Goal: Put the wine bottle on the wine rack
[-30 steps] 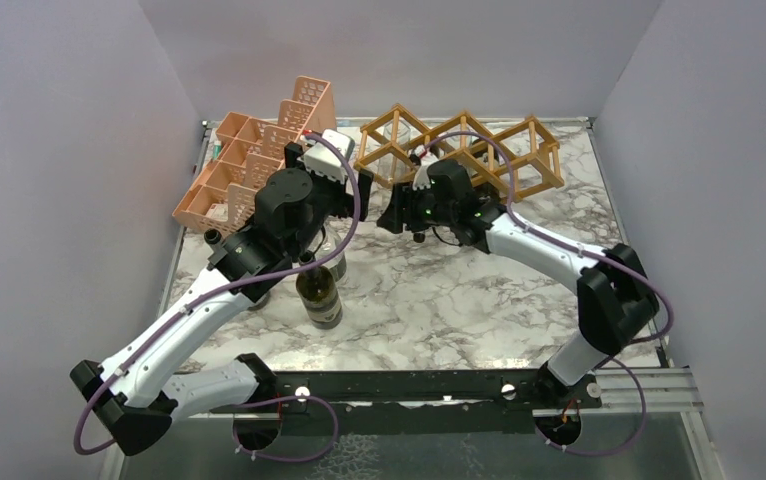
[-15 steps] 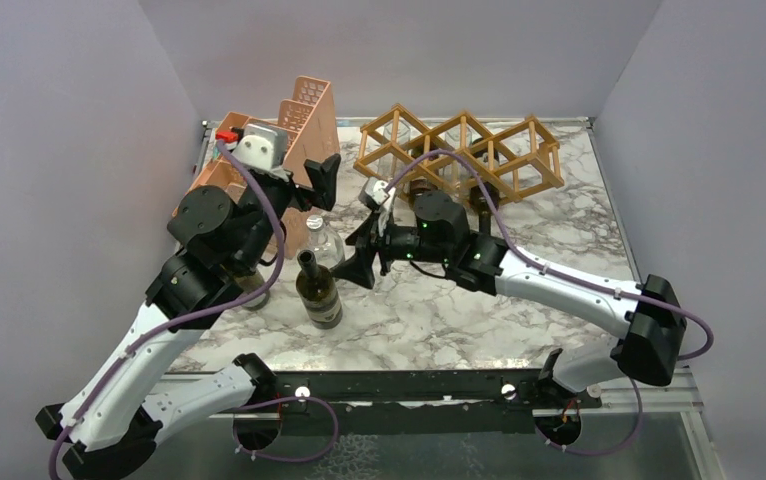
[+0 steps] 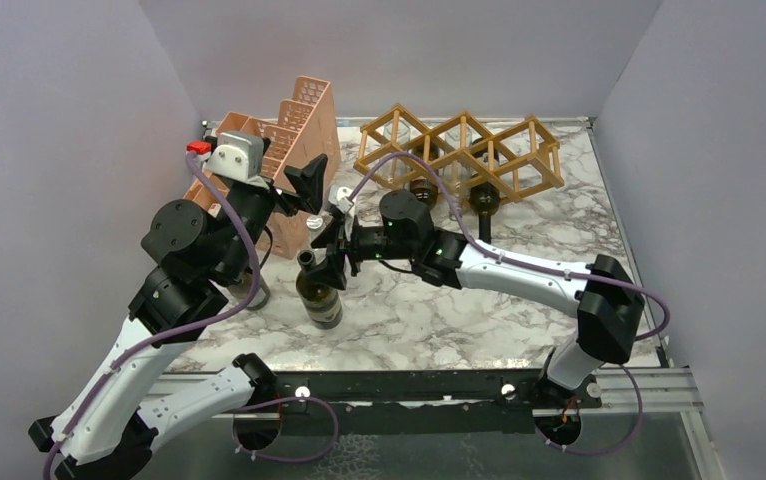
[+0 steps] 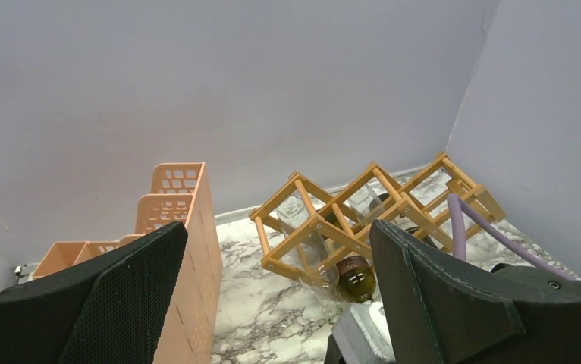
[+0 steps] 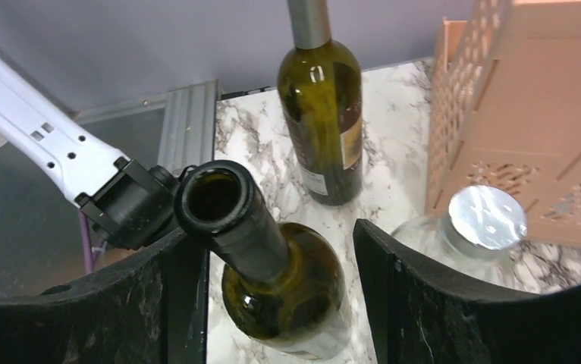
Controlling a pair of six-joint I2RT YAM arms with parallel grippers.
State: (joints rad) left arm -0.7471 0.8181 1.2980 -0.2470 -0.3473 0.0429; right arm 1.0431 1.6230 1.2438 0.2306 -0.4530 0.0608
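Since the earlier view, the right arm has swung away from the wine rack [image 3: 459,150] and across to the left. Its right hand [image 3: 321,258] has come up to the neck of the wine bottle [image 3: 321,300]. The left arm has lifted and pulled back toward the left wall, and the left hand [image 3: 307,184] is now raised beside the pink organizer [image 3: 289,125]. The bottle itself has not shifted.

We see the wine bottle standing upright on the marble worktop [image 3: 439,300], uncorked, well apart from the rack at the back. In the right wrist view its neck sits between the two fingers, and the dark mouth overlaps the edge of the left-side finger [image 5: 151,303]. A clear gap separates it from the other finger [image 5: 424,303]. The right hand is therefore released, straddling the neck without clamping it. The left hand is also released, with its fingers spread wide in the air and nothing between them.

A second dark bottle [image 5: 321,114] with a grey-wrapped neck stands upright on the worktop beyond the task bottle. A clear bottle [image 5: 481,220] with a silver cap stands just beside the organizer. Two dark bottles [image 3: 422,190] lie in the rack's lower openings, their ends pointing toward the arms.
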